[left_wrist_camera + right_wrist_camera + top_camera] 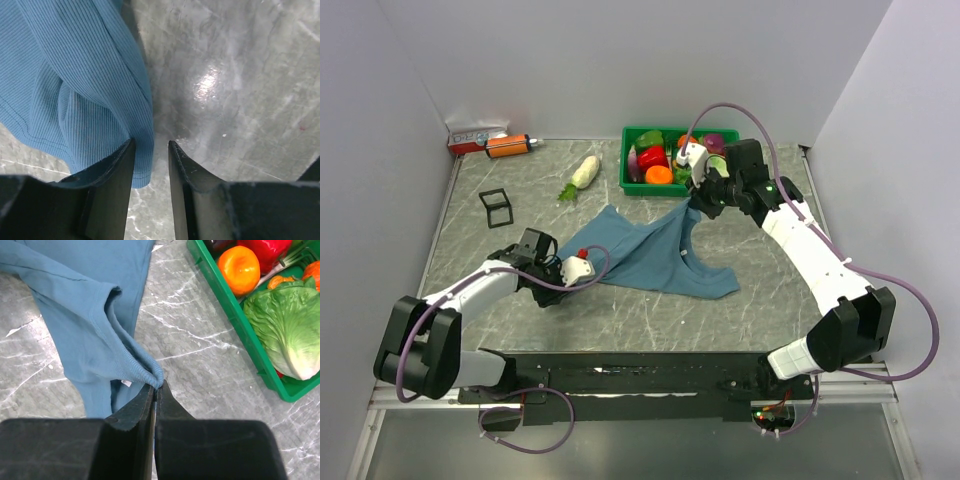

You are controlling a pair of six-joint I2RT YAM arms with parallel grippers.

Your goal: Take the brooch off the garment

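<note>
Your right end effector (pixel 156 387) is shut tight on the ribbed edge of the garment (pixel 645 250), just beside the green basket (pixel 645 189). Your left end effector (pixel 151 146) is open only a little at the garment's near left corner, with cloth partly in the gap. The garment lies mid-bench (pixel 770 310). The brooch is too small to spot.

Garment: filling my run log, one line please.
right claw: shut on garment | left claw: open, at garment edge | brooch: not seen
</note>
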